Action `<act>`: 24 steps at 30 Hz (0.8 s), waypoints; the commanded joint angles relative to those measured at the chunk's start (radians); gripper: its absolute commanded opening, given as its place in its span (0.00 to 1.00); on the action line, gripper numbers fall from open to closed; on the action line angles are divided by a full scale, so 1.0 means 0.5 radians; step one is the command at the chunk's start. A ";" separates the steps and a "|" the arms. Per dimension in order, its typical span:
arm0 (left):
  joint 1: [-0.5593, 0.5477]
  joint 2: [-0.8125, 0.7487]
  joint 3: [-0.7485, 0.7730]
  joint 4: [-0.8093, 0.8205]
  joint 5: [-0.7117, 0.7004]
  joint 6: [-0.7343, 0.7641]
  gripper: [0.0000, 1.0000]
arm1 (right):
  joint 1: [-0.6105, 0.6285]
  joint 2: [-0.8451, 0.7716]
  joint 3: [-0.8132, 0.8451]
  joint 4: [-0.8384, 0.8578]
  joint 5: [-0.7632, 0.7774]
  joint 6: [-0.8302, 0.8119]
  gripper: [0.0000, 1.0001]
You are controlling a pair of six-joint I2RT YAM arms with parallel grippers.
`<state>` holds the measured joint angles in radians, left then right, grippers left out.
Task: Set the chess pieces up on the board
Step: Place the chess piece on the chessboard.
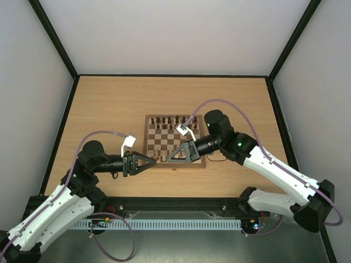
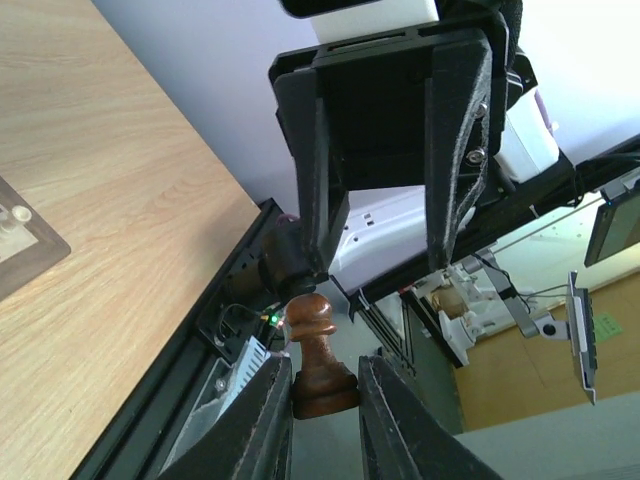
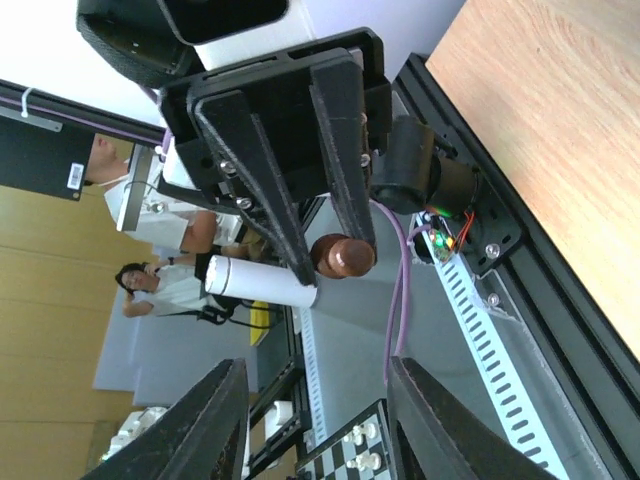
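Clamped between the two dark fingers of the left pincer was a dark brown pawn, gripped at its base with its round head pointing away towards the other arm. Facing it tip to tip was the right pincer, its jaws standing apart and holding nothing. The pawn's head lay just beside one of that pincer's fingertips; whether it touched could not be told. Seen from above, the two pincers met in the air over the near left part of the board, so the pawn was lifted clear of the squares and not set down. Along the board's far edge a row of dark chessmen stood upright. A few pale chessmen showed on a corner of the board in the right wrist view. The board lay flat near the middle of the pale wooden worktop, with both arms reaching in from the near edge, the left from the left side and the right from the right.
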<state>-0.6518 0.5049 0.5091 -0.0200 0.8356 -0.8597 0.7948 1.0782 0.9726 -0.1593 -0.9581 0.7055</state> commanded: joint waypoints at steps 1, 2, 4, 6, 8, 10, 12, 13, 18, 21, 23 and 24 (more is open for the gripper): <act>-0.010 -0.014 -0.035 0.072 0.132 -0.005 0.21 | 0.084 0.088 0.042 -0.001 -0.058 0.011 0.38; -0.010 -0.017 -0.039 0.074 0.137 -0.005 0.21 | 0.097 0.108 0.050 -0.011 -0.049 0.006 0.38; -0.010 -0.023 -0.042 0.078 0.140 -0.005 0.21 | 0.110 0.153 0.067 -0.063 -0.021 -0.027 0.35; -0.012 -0.027 -0.049 0.085 0.152 -0.006 0.21 | 0.114 0.189 0.067 -0.058 -0.021 -0.022 0.32; -0.016 -0.036 -0.057 0.086 0.161 -0.003 0.21 | 0.127 0.212 0.067 -0.008 -0.043 0.002 0.32; -0.018 -0.042 -0.069 0.073 0.172 0.004 0.21 | 0.137 0.227 0.074 0.027 -0.074 0.021 0.32; -0.021 -0.052 -0.087 0.071 0.184 0.001 0.21 | 0.143 0.238 0.072 0.068 -0.106 0.055 0.32; -0.023 -0.057 -0.093 0.072 0.187 0.001 0.21 | 0.146 0.244 0.073 0.083 -0.120 0.063 0.32; -0.031 -0.077 -0.119 0.065 0.195 0.007 0.22 | 0.171 0.263 0.064 0.186 -0.183 0.133 0.31; -0.031 -0.077 -0.139 0.071 0.190 0.006 0.22 | 0.198 0.273 0.071 0.183 -0.183 0.132 0.30; -0.031 -0.081 -0.144 0.092 0.193 -0.004 0.22 | 0.215 0.287 0.075 0.181 -0.172 0.128 0.29; -0.034 -0.084 -0.141 0.097 0.192 -0.005 0.22 | 0.219 0.293 0.071 0.184 -0.171 0.130 0.28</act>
<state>-0.6628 0.4736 0.4507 0.0067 0.9092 -0.8593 0.8864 1.2118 0.9756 -0.0860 -1.0080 0.7559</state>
